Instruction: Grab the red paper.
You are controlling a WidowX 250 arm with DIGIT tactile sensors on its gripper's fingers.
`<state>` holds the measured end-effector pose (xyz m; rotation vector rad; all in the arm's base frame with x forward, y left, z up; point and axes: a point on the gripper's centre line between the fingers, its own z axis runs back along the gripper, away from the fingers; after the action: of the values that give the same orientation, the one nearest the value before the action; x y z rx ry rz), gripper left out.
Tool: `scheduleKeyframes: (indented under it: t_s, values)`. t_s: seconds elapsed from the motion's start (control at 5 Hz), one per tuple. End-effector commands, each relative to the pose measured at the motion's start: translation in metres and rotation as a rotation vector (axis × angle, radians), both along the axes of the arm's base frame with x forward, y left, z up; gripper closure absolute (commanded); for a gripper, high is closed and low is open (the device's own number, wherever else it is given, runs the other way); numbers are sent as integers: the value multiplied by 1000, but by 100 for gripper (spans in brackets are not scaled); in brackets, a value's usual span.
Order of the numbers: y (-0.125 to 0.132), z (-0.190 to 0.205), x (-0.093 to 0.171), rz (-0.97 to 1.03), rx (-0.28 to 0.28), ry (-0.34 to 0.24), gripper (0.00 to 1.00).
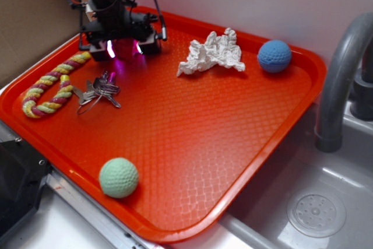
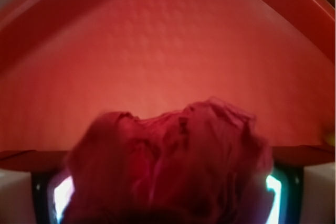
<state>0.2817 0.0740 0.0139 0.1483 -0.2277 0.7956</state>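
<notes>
Red paper (image 2: 168,166) fills the lower half of the wrist view, a crumpled crimson wad sitting right between the fingers (image 2: 18,195), whose pale inner faces show at the bottom corners on either side of it. From the exterior view I cannot see the paper at all; the gripper (image 1: 123,49) is low over the far left corner of the tray (image 1: 291,109) and blocks it. I cannot tell whether the fingers are pinching the wad or merely bracketing it, since the contact edges are hidden behind the paper. Risks as I judge them: the wad is soft and springy, so a partial close may only catch loose outer folds and let it slip free on lift. The gripper looks very near the tray's raised rim, so a fingertip could scrape or snag there. The keys (image 1: 99,90) and rope toy (image 1: 52,84) lie just beside the gripper; a sideways drift could drag them. The white paper (image 1: 211,53) is well apart, so no confusion risk.
</notes>
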Motion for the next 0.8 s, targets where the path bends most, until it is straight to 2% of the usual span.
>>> scheduleKeyframes:
  t_s: [0.0,0.2,0.4,0.6]
  values:
    - [13,-1,-12,5,29,9,100]
    - [9,18,-13,-40,21,-8,100]
    - [0,54,-13,-141,-9,-11,100]
    - [-26,103,-21,-379,-197,90,100]
